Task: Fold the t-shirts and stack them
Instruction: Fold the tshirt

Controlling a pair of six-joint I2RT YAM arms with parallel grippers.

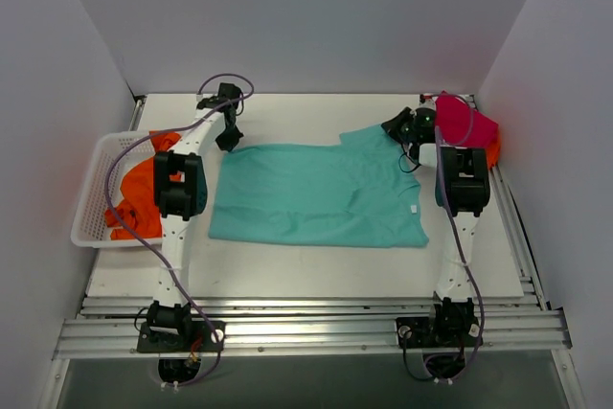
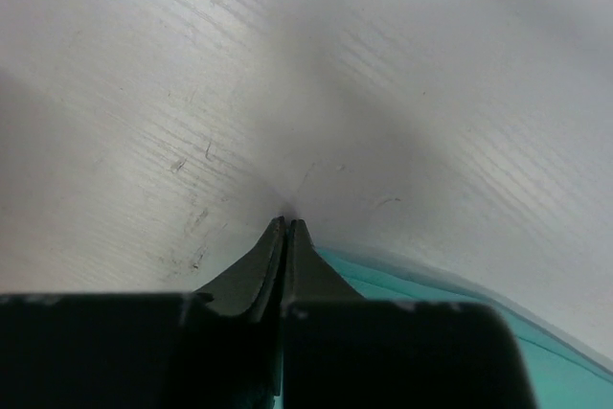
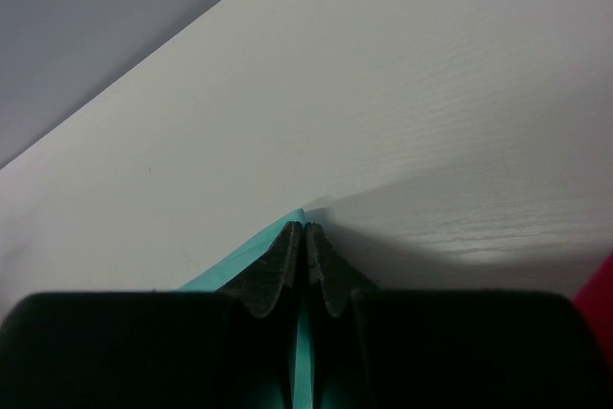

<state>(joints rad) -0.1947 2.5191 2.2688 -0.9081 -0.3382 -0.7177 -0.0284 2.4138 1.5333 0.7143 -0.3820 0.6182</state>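
Across the middle of the white table (image 1: 306, 270) a teal t-shirt (image 1: 316, 193) lies spread flat, its hem toward the left edge and one sleeve reaching toward the far right corner. At its far left corner sits the left gripper (image 1: 228, 138), jaws pressed together, the cloth's edge running under one finger (image 2: 311, 265); whether cloth is pinched cannot be told. At the far sleeve the right gripper (image 1: 396, 125) is closed with a strip of teal cloth showing between its fingers (image 3: 278, 265). A magenta t-shirt (image 1: 465, 122) lies folded in the far right corner. Orange t-shirts (image 1: 134, 193) fill a white mesh basket (image 1: 91, 208) at the left edge.
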